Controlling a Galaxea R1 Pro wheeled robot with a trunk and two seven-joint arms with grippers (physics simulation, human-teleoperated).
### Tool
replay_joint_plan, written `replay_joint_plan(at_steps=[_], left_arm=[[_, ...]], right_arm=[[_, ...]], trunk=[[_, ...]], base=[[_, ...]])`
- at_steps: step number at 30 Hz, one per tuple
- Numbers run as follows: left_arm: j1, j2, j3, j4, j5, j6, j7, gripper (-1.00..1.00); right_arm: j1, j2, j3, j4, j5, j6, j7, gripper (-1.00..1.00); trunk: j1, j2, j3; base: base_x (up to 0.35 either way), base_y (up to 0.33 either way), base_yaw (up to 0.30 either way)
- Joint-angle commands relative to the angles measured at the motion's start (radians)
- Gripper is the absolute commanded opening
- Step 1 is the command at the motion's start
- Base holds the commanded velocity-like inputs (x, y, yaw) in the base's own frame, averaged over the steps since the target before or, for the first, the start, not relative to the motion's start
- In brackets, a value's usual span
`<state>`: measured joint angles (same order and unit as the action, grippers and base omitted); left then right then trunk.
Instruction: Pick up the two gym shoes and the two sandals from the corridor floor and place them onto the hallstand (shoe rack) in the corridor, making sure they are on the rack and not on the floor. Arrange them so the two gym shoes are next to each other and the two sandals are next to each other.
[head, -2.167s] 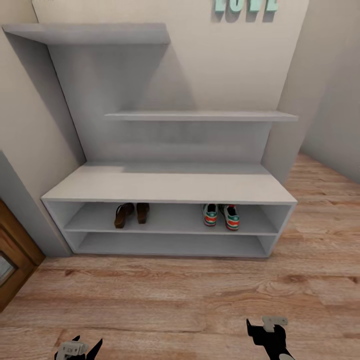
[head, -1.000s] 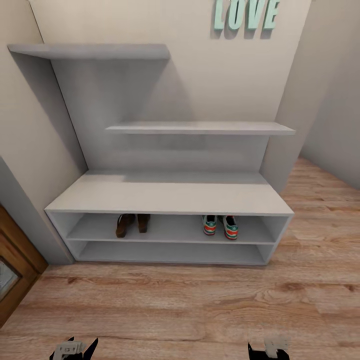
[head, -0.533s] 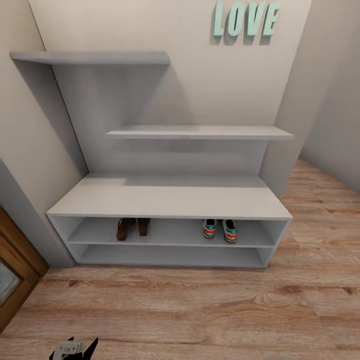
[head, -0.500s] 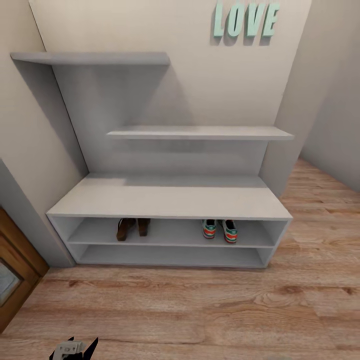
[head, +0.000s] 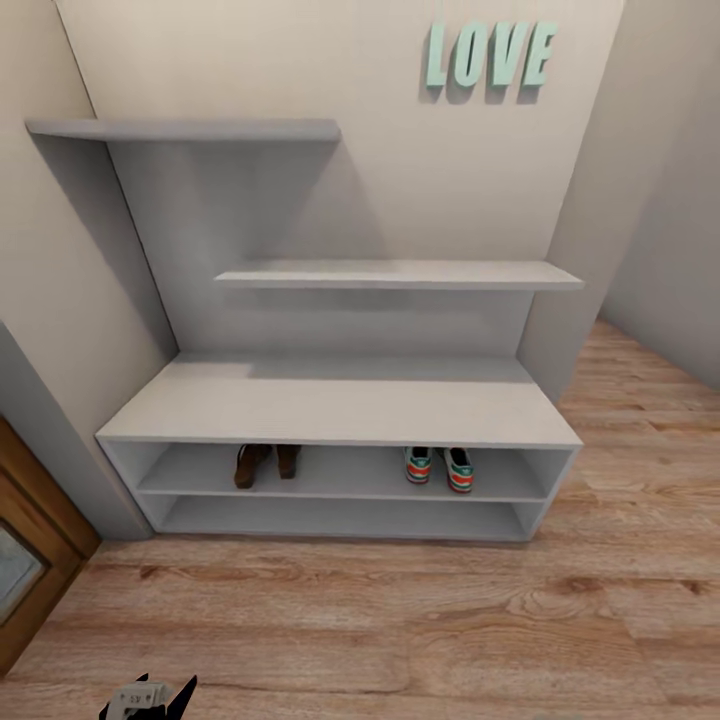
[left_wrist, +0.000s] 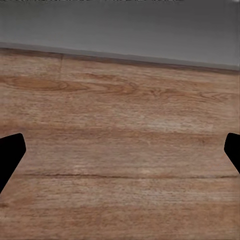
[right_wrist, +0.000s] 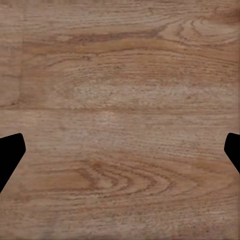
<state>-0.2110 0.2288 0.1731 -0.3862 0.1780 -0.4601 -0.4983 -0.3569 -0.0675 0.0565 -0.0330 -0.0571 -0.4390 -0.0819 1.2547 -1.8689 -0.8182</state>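
Left tool (head: 150, 697) and right tool (right_wrist: 120, 150) spread wide, gym shoes (head: 439, 468) well beyond on hallstand (head: 340, 410).

Beige walls (head: 250, 70) — teal LOVE letters (head: 489, 54).

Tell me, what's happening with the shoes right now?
Both grippers open, empty, over bare floor. Sandals and sneakers paired on rack shelf. Nothing in the way.

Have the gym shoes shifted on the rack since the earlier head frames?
No. The gym shoes sit on the hallstand's upper open shelf, right of the sandals, exactly as before; the camera moved.
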Motion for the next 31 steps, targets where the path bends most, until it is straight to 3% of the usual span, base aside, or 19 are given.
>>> replay_joint_plan(at_steps=[1,14,31], left_arm=[[-0.001,0.000,0.003,0.001,0.008,0.001,-0.010,1.00],[-0.001,0.000,0.003,0.001,0.009,0.001,-0.009,1.00],[-0.001,0.000,0.003,0.001,0.009,0.001,-0.009,1.00]], right_arm=[[-0.001,0.000,0.006,0.001,-0.006,-0.003,-0.002,1.00],[-0.001,0.000,0.006,0.001,-0.006,-0.003,-0.002,1.00],[-0.001,0.000,0.006,0.001,-0.006,-0.003,-0.002,1.00]], trunk=[[-0.004,0.007,0.002],[-0.054,0.098,0.043],[-0.054,0.098,0.043]], base=[[0.000,0.000,0.000],[0.000,0.000,0.000],[0.000,0.000,0.000]])
